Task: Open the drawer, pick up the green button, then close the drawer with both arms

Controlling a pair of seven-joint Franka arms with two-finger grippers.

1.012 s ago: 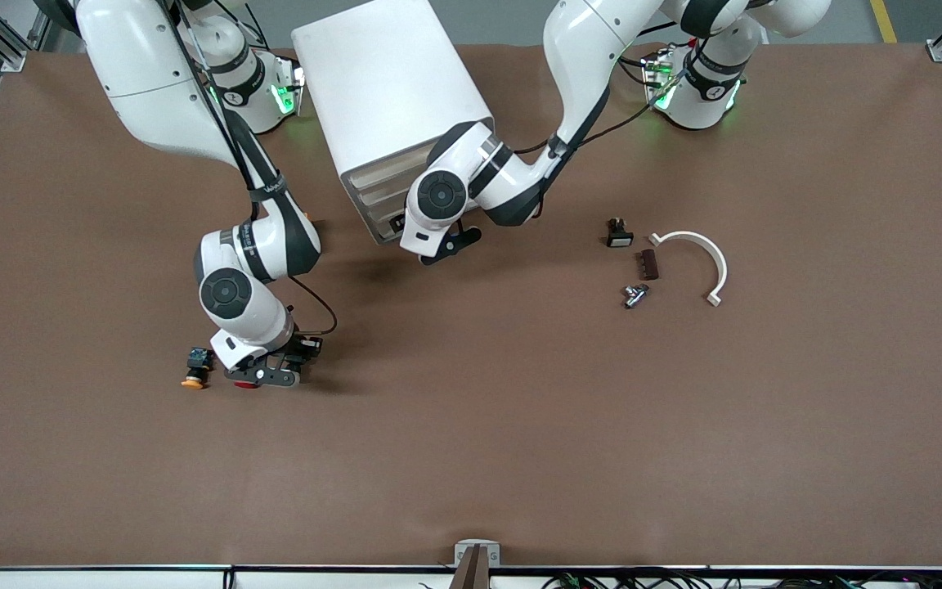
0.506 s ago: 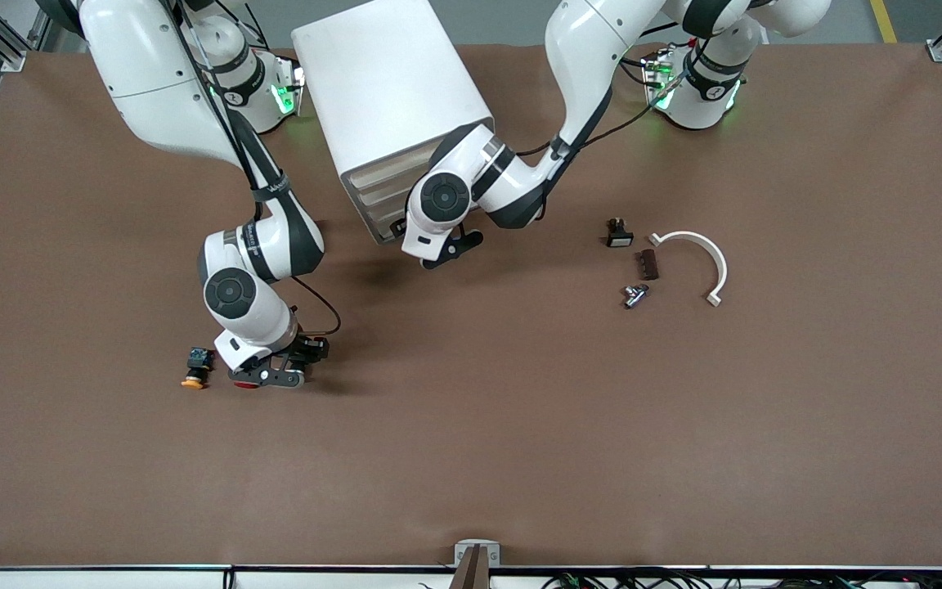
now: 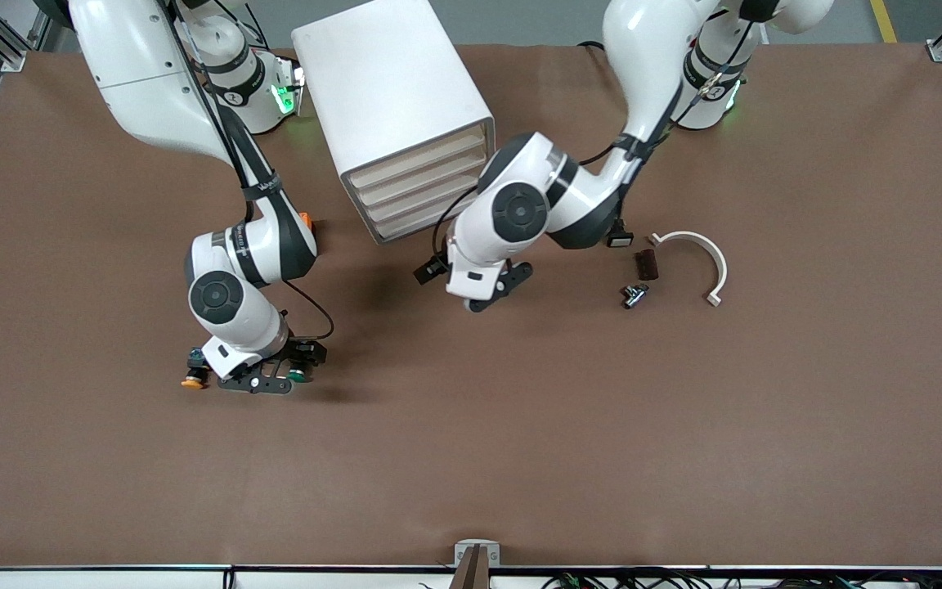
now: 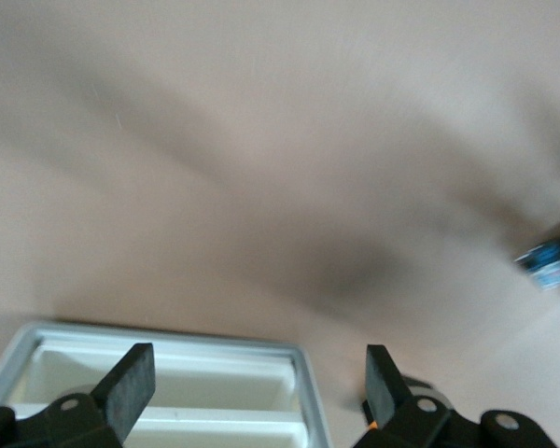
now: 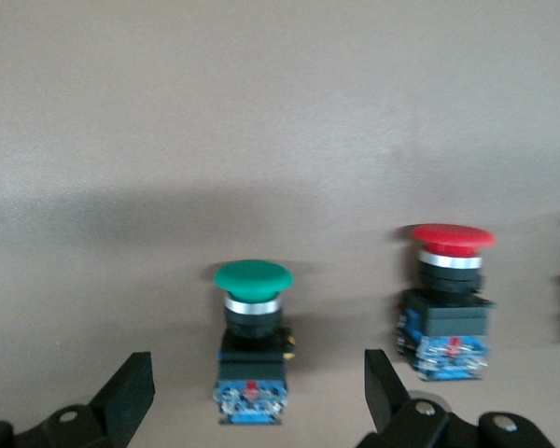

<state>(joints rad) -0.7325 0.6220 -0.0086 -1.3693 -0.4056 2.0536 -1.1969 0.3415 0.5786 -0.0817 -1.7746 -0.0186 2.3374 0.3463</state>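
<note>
Right end effector (image 3: 275, 381) is hovering spread over green button (image 5: 252, 338); left end effector (image 4: 257, 387) is hanging spread at the drawer cabinet's (image 3: 397, 114) five o'clock.

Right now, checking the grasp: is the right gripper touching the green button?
Apart. The right wrist view shows the green button standing between the right gripper's open fingers, the red button just to its right.

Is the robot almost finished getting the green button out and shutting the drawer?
Looks nearly. Done: the green button stands on the table beside the red button, and the cabinet drawers all look shut. In hand: nothing; the right end effector hangs open over that button, the left end effector open in front of the cabinet. Left: probably little.
</note>
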